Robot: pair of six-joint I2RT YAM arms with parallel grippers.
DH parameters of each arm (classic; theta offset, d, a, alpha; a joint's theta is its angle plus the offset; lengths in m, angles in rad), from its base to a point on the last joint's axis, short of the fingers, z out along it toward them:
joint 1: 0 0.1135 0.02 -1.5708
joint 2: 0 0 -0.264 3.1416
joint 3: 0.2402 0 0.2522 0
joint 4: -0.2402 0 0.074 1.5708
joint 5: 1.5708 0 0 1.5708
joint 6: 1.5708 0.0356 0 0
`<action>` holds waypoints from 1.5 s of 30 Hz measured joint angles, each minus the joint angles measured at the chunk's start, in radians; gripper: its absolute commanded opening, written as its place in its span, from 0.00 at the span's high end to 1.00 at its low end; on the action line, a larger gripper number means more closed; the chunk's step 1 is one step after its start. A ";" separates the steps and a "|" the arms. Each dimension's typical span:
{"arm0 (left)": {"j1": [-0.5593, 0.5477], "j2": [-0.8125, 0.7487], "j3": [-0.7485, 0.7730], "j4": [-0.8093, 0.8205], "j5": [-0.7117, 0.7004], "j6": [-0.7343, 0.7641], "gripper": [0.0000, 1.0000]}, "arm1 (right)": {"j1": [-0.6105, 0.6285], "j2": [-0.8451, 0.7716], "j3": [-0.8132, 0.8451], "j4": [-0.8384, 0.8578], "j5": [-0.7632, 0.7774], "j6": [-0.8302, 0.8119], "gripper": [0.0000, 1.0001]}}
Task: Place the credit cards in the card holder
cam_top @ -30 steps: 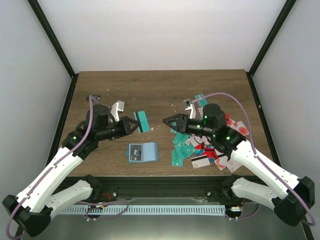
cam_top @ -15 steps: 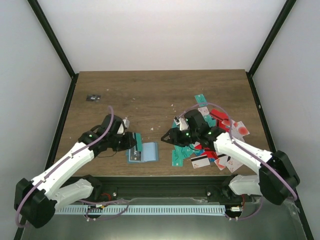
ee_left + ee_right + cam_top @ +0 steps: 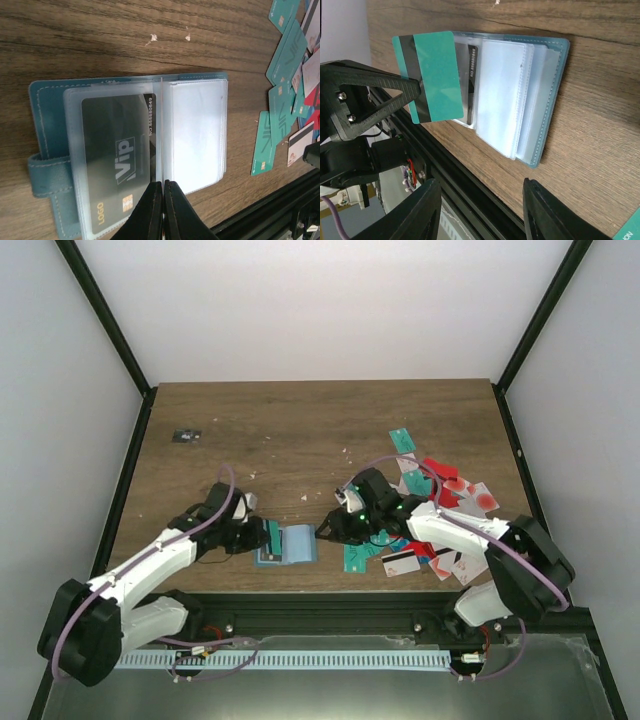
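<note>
The blue-grey card holder (image 3: 300, 544) lies open near the table's front edge, with clear sleeves and a grey VIP card (image 3: 117, 160) in one of them. My left gripper (image 3: 267, 537) is shut on a teal credit card with a dark stripe (image 3: 434, 75) and holds it on edge over the holder's left half (image 3: 45, 125). My right gripper (image 3: 325, 530) is open and empty just right of the holder (image 3: 555, 85). Several more credit cards (image 3: 432, 540), teal, red and white, lie in a pile to the right.
A tiny black object with white marks (image 3: 186, 435) sits at the back left. Loose teal cards (image 3: 282, 60) lie close to the holder's right side. The table's black front rail (image 3: 470, 200) runs just beyond the holder.
Both arms have come down and inward to the card holder. My left gripper brought the teal card from behind the holder to over it. My right gripper came down to its right edge.
</note>
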 measured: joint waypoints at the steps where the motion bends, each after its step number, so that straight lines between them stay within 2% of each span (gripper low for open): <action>1: 0.001 0.003 -0.013 0.022 0.007 0.000 0.96 | 0.000 0.008 -0.003 0.007 -0.003 -0.001 0.53; 12: 0.005 0.054 -0.074 0.193 0.051 0.000 0.96 | 0.000 0.113 -0.010 0.064 -0.032 -0.003 0.57; 32: 0.005 0.106 -0.109 0.270 0.109 -0.013 0.96 | 0.000 0.254 -0.018 0.179 -0.058 0.024 0.62; 45: 0.005 0.108 -0.161 0.351 0.155 -0.106 0.96 | 0.000 0.286 -0.056 0.245 -0.088 0.035 0.66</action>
